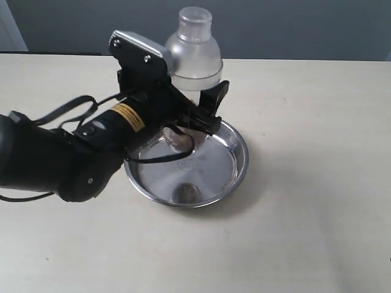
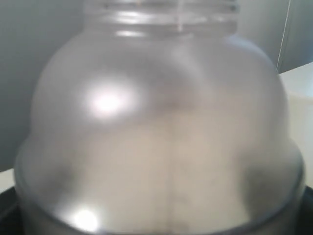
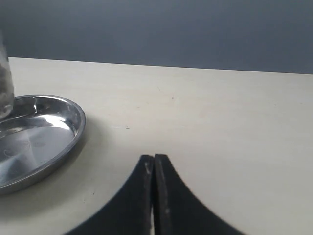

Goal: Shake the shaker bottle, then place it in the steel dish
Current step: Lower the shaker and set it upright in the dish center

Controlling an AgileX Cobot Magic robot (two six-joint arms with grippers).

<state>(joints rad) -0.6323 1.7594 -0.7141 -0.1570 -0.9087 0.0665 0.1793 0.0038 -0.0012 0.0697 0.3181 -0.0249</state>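
The shaker bottle (image 1: 194, 58) stands upright, frosted dome and clear cap on top, with my left gripper (image 1: 192, 107) shut around its body. Its lower end (image 1: 178, 141) reaches down over the far middle part of the steel dish (image 1: 241, 162); I cannot tell whether it touches the dish floor. In the left wrist view the frosted dome of the shaker bottle (image 2: 161, 127) fills the picture and hides the fingers. My right gripper (image 3: 154, 159) is shut on nothing, high over the table beside the steel dish (image 3: 73, 139). A sliver of the shaker bottle (image 3: 4, 83) shows there.
The pale table (image 1: 305, 232) spreads around the dish, with a grey wall (image 1: 293, 24) behind it. The black left arm (image 1: 55, 162) with its cables lies across the table's left side.
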